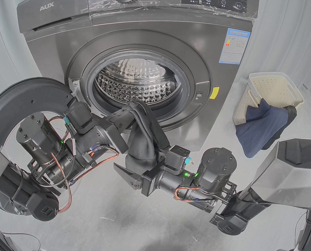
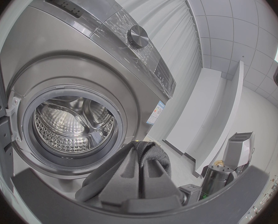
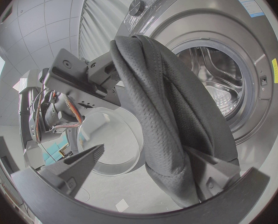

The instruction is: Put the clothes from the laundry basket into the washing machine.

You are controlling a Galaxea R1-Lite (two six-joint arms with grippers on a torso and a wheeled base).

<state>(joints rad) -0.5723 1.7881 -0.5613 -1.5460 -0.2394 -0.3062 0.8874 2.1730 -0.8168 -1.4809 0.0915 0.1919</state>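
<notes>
Two grippers meet on one dark grey garment [image 1: 145, 133] just in front of the washing machine [image 1: 183, 42]. Left gripper [image 2: 141, 175]: fingers pressed together on the garment's upper fold, holding it up at the lower rim of the door opening; the cloth drapes over the fingertips and hangs down. Right gripper [image 3: 145, 153]: jaws spread wide at the garment's lower end, one finger [image 3: 79, 165] bare, the other covered by the hanging cloth, clamping nothing. Round door [image 1: 23, 98]: swung open on the robot's left, behind the left arm. Drum [image 1: 138, 84]: perforated steel wall seen through the opening, just beyond the raised fold. Laundry basket [image 1: 284, 84]: cream, on the floor to the right of the machine, its opening turned toward the head camera; a blue garment [image 1: 260, 129] spills over its front edge, with a darker piece [image 1: 290, 114] beside it at the rim. White curtain [image 1: 294, 28]: behind machine and basket
</notes>
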